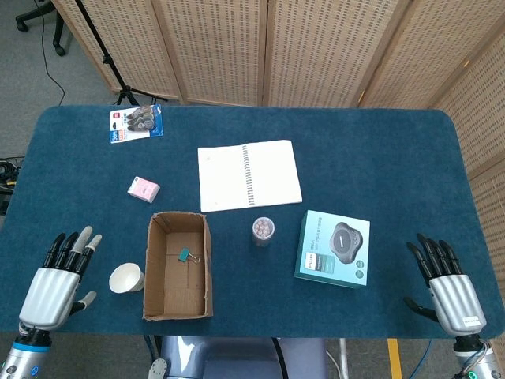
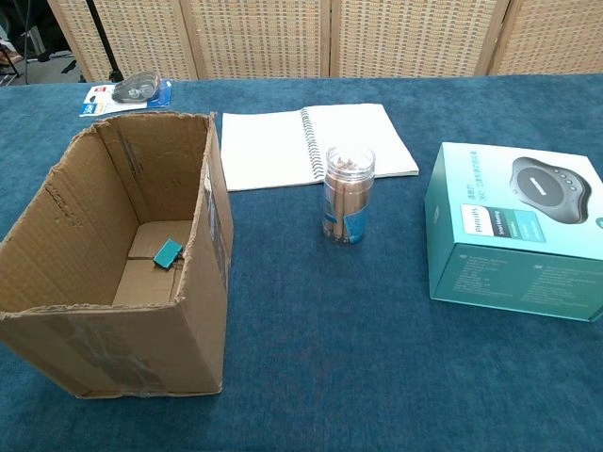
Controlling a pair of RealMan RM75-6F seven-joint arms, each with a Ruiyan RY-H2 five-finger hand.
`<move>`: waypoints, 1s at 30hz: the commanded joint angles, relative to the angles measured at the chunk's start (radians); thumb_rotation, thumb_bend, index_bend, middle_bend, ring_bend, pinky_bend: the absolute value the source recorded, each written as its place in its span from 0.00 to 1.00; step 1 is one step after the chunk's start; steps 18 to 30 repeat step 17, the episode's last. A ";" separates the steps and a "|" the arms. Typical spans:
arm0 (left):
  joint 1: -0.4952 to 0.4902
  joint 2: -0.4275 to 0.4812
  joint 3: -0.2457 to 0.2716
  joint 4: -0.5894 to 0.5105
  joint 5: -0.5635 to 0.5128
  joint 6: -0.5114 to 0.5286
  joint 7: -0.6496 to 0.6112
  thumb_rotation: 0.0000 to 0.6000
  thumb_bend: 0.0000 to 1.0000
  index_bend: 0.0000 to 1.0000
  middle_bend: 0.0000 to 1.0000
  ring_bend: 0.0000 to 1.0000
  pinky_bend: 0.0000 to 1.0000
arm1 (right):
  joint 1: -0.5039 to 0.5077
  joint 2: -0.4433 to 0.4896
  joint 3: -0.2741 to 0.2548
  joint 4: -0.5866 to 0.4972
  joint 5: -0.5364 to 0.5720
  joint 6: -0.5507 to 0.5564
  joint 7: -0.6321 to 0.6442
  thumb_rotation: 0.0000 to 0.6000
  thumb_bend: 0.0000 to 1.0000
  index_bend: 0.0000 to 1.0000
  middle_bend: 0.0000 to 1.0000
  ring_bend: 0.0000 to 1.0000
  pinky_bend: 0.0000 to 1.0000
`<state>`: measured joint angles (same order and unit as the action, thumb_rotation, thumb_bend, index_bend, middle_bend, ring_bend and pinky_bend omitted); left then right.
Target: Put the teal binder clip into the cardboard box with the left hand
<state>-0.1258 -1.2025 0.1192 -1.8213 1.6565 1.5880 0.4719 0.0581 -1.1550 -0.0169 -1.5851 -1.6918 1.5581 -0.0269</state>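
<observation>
The teal binder clip [image 2: 168, 252] lies on the floor of the open cardboard box [image 2: 203, 282], so the job looks done. The left hand [image 1: 52, 290] hovers empty, fingers spread, at the desk's [image 1: 379, 158] near-left edge beside a small white cup [image 1: 126, 277]; the right hand [image 1: 450, 292] is likewise spread and empty. The box is worn corrugated board with ragged rims; the desk wears napped blue felt.

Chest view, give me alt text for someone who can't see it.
A teal binder clip lies on the floor of an open cardboard box on a blue table. Beside it stand a clear jar, an open notebook and a teal product box; no hands show.
</observation>
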 commanded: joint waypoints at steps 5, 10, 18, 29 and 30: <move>0.011 -0.012 -0.012 0.022 0.024 -0.005 -0.021 1.00 0.00 0.00 0.00 0.00 0.00 | 0.003 0.004 -0.001 -0.002 -0.004 -0.002 0.006 1.00 0.16 0.02 0.00 0.00 0.00; 0.017 -0.008 -0.018 0.023 0.038 -0.009 -0.049 1.00 0.00 0.00 0.00 0.00 0.00 | 0.002 0.004 -0.002 -0.001 -0.007 0.000 0.008 1.00 0.16 0.02 0.00 0.00 0.00; 0.018 -0.010 -0.029 0.024 0.034 -0.035 -0.050 1.00 0.00 0.00 0.00 0.00 0.00 | 0.003 0.001 -0.001 -0.001 -0.005 -0.004 0.000 1.00 0.16 0.02 0.00 0.00 0.00; 0.018 -0.010 -0.029 0.024 0.034 -0.035 -0.050 1.00 0.00 0.00 0.00 0.00 0.00 | 0.003 0.001 -0.001 -0.001 -0.005 -0.004 0.000 1.00 0.16 0.02 0.00 0.00 0.00; 0.018 -0.010 -0.029 0.024 0.034 -0.035 -0.050 1.00 0.00 0.00 0.00 0.00 0.00 | 0.003 0.001 -0.001 -0.001 -0.005 -0.004 0.000 1.00 0.16 0.02 0.00 0.00 0.00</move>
